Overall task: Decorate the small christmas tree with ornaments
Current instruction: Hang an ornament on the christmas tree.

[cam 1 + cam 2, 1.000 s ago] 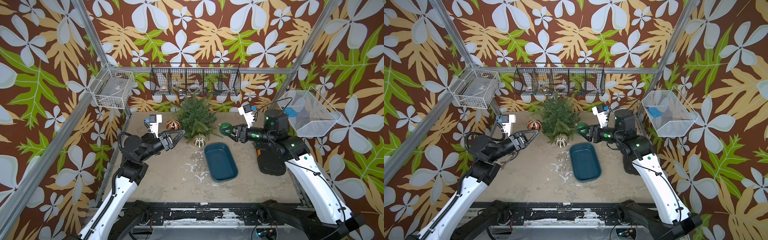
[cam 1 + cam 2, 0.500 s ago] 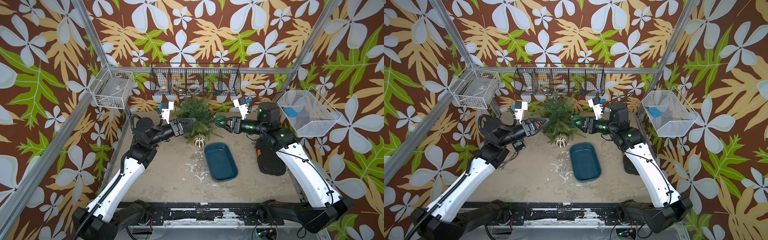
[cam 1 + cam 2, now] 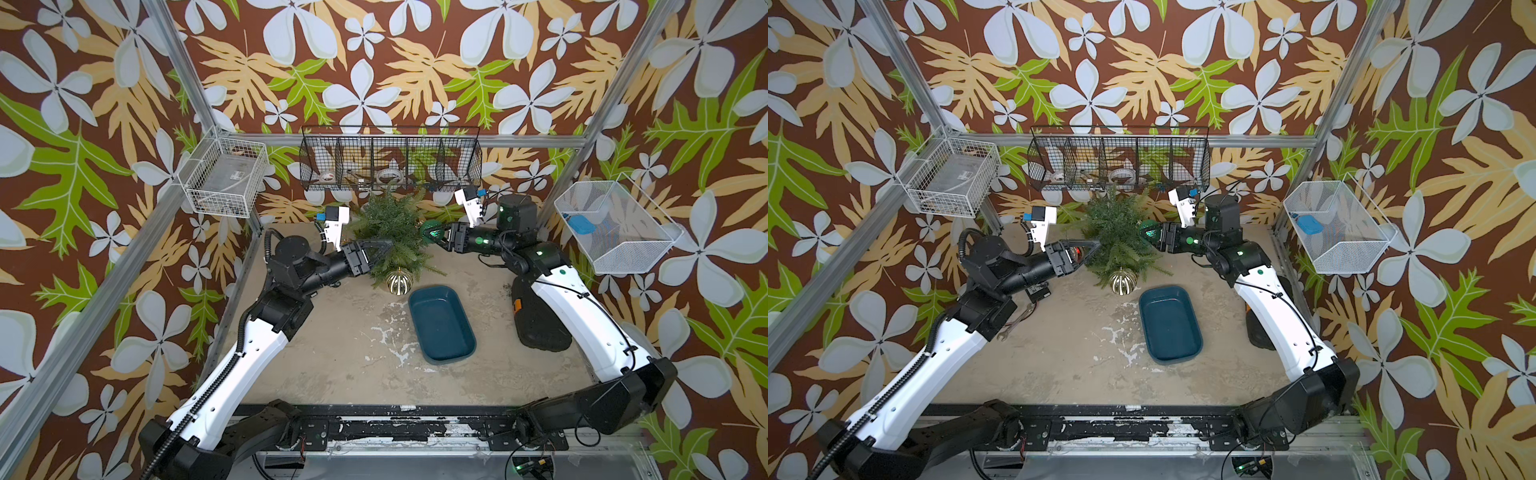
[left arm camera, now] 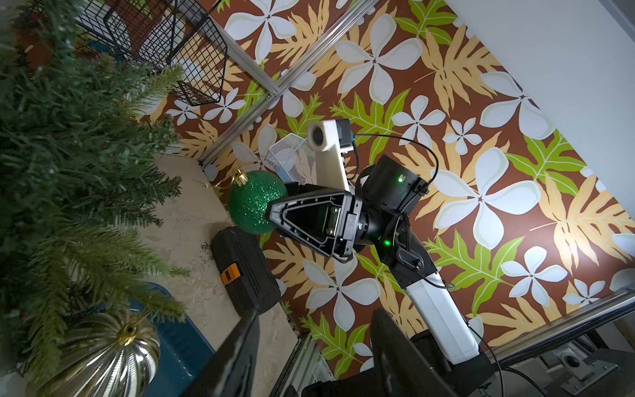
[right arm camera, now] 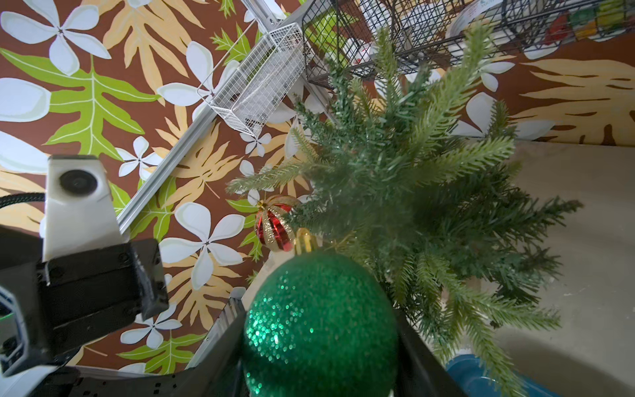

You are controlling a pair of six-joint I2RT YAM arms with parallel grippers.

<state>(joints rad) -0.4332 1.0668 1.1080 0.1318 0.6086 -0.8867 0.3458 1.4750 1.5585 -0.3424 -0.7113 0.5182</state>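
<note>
The small christmas tree (image 3: 392,226) (image 3: 1117,228) stands at the back middle of the table. My right gripper (image 3: 441,237) (image 5: 319,312) is shut on the glittery green ornament (image 3: 432,231) (image 5: 319,323), whose gold cap (image 5: 304,240) points at the tree's right-hand branches. My left gripper (image 3: 388,246) (image 4: 316,312) is open and empty, its tips clear of the tree's left branches. A gold-and-white ornament (image 3: 398,281) (image 4: 106,354) sits under the front branches. The red-and-gold ornament (image 5: 275,223) (image 3: 1075,251) is at the tree's left side, behind the left gripper.
A teal tray (image 3: 441,328) lies in front of the tree. A black case (image 3: 536,320) lies under the right arm. A black wire basket (image 3: 390,160) hangs just behind the tree. White wire baskets (image 3: 226,178) (image 3: 615,226) hang on both side walls. A wrench (image 3: 1013,324) lies by the left arm.
Both arms have closed in on the tree. The left gripper swung from the table's left toward the left branches. The right gripper carried the green ornament to the right branches.
</note>
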